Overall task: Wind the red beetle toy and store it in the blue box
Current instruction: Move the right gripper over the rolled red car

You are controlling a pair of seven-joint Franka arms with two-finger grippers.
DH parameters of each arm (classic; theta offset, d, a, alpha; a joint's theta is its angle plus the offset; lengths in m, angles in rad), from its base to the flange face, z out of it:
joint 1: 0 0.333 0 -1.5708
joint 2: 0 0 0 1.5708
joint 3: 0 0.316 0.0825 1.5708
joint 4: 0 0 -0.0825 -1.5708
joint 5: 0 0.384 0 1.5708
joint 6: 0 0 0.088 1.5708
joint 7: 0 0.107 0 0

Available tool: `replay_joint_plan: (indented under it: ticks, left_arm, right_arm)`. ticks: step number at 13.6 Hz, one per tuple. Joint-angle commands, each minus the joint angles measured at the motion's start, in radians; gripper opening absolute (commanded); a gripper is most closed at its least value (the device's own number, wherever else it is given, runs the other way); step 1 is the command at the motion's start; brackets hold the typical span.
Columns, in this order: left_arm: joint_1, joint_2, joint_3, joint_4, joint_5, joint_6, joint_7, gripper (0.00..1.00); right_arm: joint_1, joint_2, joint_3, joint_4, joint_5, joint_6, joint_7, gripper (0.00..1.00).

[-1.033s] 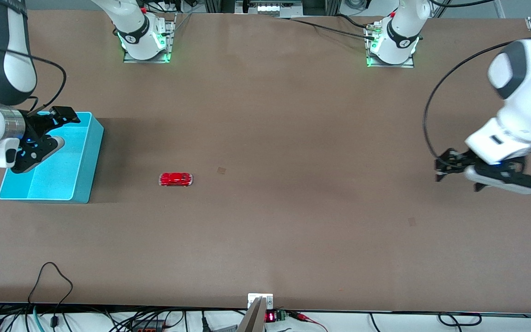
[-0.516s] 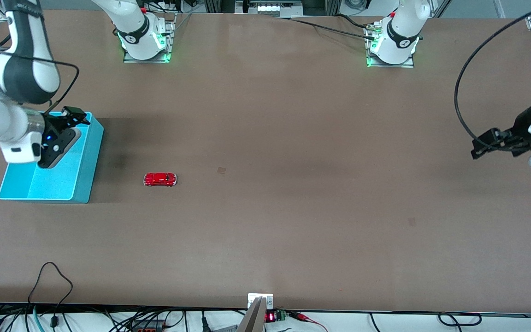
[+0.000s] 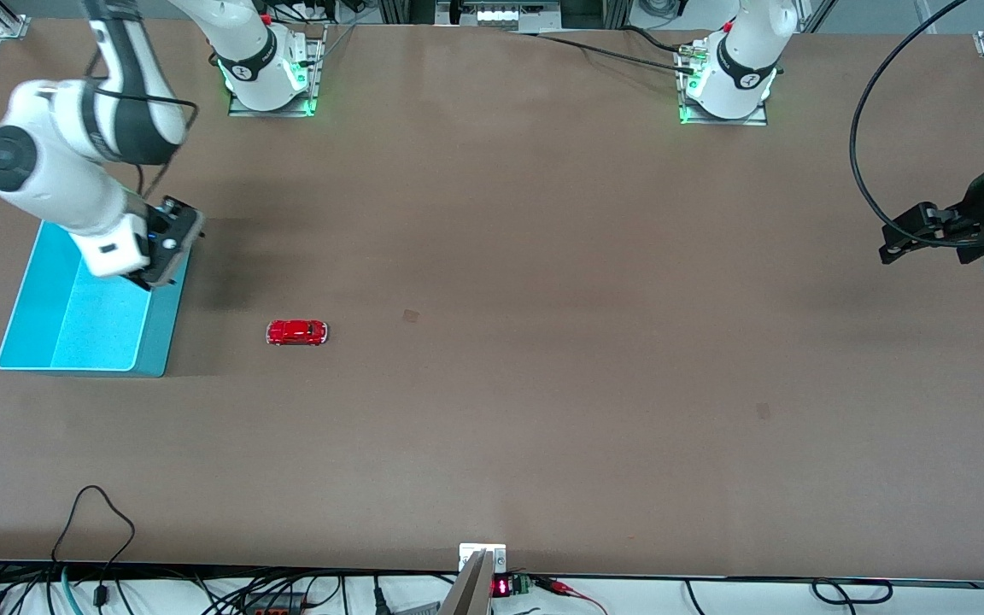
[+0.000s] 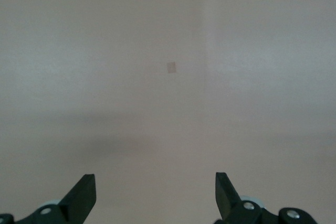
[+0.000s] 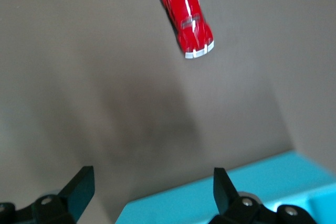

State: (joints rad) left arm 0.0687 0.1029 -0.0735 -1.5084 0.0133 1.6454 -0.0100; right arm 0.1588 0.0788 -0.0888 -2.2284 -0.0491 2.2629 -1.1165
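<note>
The red beetle toy (image 3: 297, 332) sits on the tabletop (image 3: 543, 359) beside the blue box (image 3: 82, 320) – apart from it. The right gripper (image 3: 174, 232) hangs over the box rim, jaws spread; the left gripper (image 3: 893, 243) waits over the left arm's end of the tabletop, jaws spread.

Brown table (image 3: 543, 256), 2 small darker square marks: mark (image 3: 410, 315) mid-table, second mark (image 3: 764, 411) nearer the front camera, toward left arm's end. Cables (image 3: 99, 521) (black) at table's front edge.
</note>
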Motion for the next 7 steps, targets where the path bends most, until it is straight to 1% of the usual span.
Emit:
replay_joint_plan:
  ticks: [1,3,4,7]
  left_arm:
    - [0.003,-0.023,0.006,-0.038,-0.019,-0.006,0.033,1.0]
    - [0.011,-0.074,0.007,-0.126,-0.021,0.083,0.033,1.0]
    - [0.011,-0.089,0.007,-0.145,-0.021,0.089,0.033,1.0]
    - [0.017,-0.062,0.006,-0.122,-0.019,0.085,0.03,1.0]
  right_arm:
    - [0.083,0.088,-0.003,0.027,-0.022,0.114,-0.005,1.0]
    - [0.114,0.165,-0.003,0.088,-0.018,0.144,0.006,1.0]
    - [0.123,0.206,-0.003,0.133,-0.017,0.142,0.004,1.0]
    - [0.145,0.298,-0.002,0.223,-0.009,0.155,0.001,1.0]
